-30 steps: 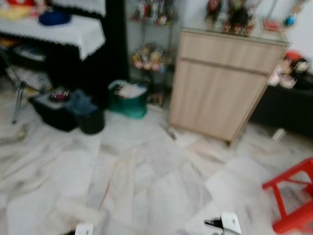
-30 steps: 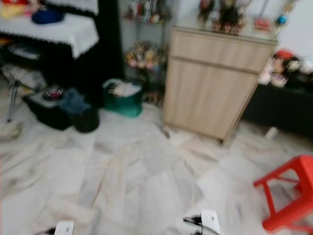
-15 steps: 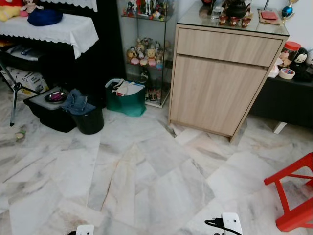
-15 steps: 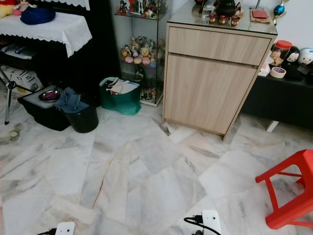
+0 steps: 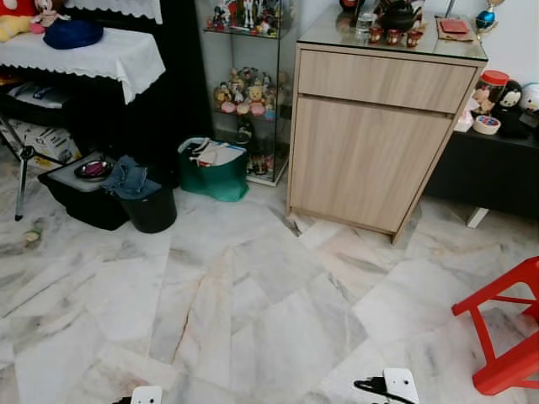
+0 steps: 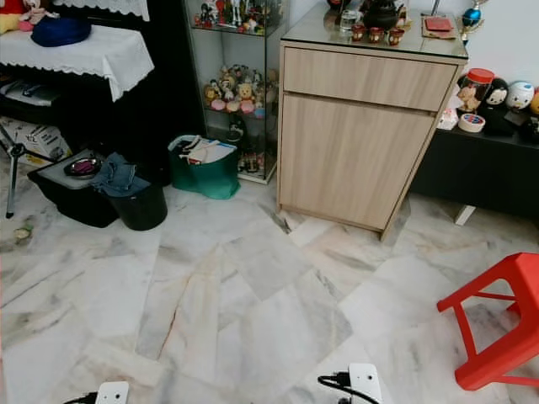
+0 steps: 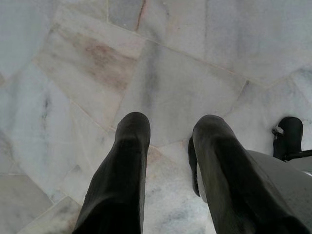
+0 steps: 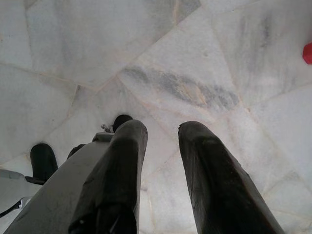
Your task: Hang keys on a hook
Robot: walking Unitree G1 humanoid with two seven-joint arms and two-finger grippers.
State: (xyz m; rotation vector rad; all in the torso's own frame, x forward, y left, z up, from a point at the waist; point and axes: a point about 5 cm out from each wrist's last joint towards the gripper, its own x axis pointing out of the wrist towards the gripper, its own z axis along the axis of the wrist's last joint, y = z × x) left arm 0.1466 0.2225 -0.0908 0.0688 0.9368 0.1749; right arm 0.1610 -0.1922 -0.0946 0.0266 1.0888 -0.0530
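Note:
Both arms hang low, their wrists at the bottom edge of the eye views. In the left wrist view my left gripper points down at the marble floor, open and holding nothing. My right gripper in the right wrist view is likewise open over bare floor tiles. I can make out no keys and no hook among the things in these frames.
A wooden cabinet with small items on its glass top stands ahead. Left of it are a glass display shelf, a green basket, black bins and a cloth-covered table. A red stool is at the right.
The head view has sharpened from blur and shifted slightly; the cabinet sits a touch higher and more to the left in frame. Nothing in the room has moved.

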